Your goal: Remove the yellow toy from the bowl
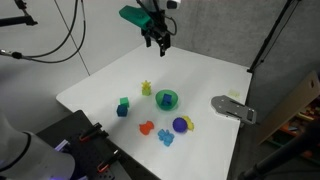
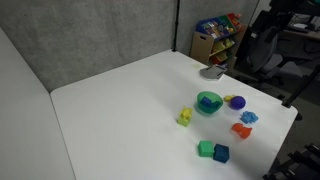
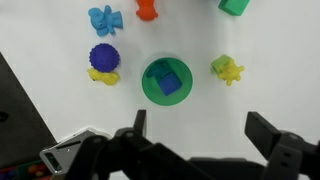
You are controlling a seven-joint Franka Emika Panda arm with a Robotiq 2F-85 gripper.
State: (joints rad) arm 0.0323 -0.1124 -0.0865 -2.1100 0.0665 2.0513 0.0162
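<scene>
The green bowl (image 3: 148, 90) stands on the white table, seen in both exterior views (image 1: 159, 99) (image 2: 201, 104). A blue block (image 3: 166, 79) lies inside it. The small yellow toy (image 3: 101, 76) lies on the table outside the bowl, touching a purple ball (image 3: 104, 56); it also shows in an exterior view (image 1: 190, 125). My gripper (image 3: 200, 130) is open and empty. It hangs high above the table behind the bowl (image 1: 158, 42).
A yellow-green spiky toy (image 3: 228, 69) (image 1: 146, 88) lies on the bowl's other side. A blue toy (image 3: 103, 18), a red toy (image 3: 146, 10) and a green block (image 3: 235, 6) lie beyond. A grey object (image 1: 232, 108) sits near the table edge.
</scene>
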